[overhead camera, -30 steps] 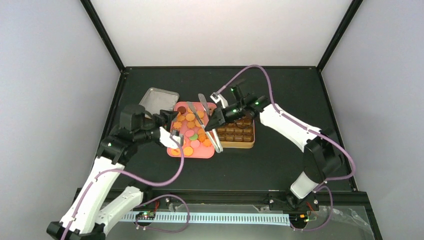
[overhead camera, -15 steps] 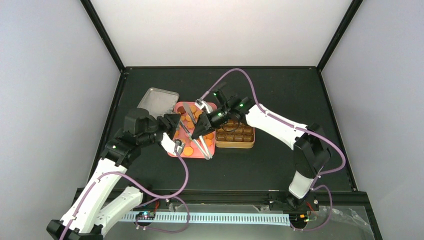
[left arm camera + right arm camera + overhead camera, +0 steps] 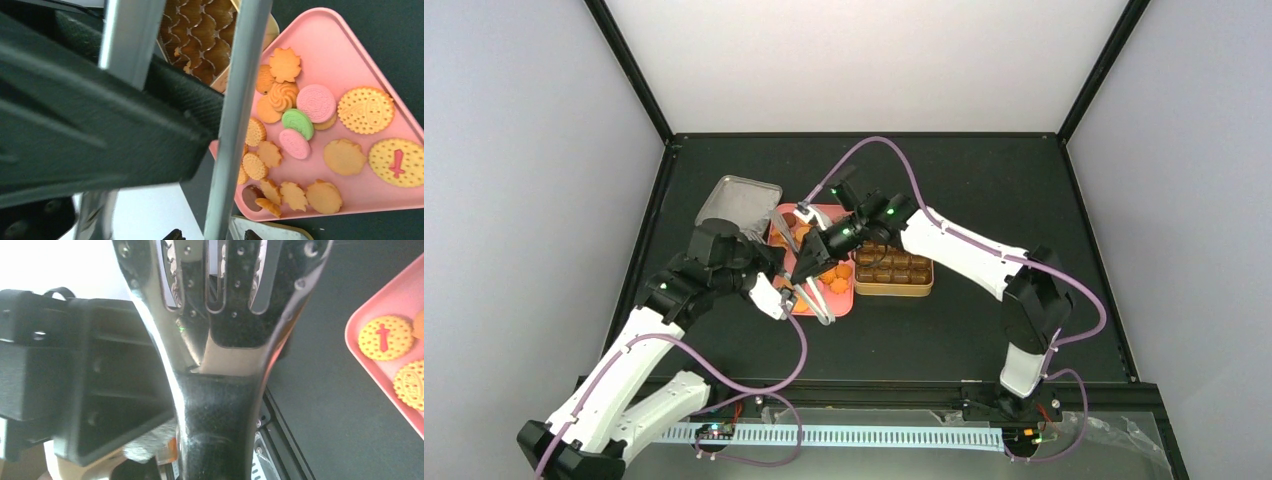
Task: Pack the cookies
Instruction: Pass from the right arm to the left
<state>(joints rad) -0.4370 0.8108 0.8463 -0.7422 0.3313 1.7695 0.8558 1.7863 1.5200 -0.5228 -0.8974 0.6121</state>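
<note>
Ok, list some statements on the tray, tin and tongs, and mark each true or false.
The cookies lie on a pink tray. True.
The gold tin sits left of the tray in the top view. False: it sits to its right.
The right pincer grips metal tongs. True.
Every cookie is orange. False: some are pink or green.
The silver lid covers the tin. False: it lies on the table beside the tray.

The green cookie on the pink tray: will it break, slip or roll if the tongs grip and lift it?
The green cookie lies flat among others, so it probably will not roll. It looks small and thin, likely light. Its smooth rounded top may slip between the metal tongs, and a hard squeeze could crack it.
</note>
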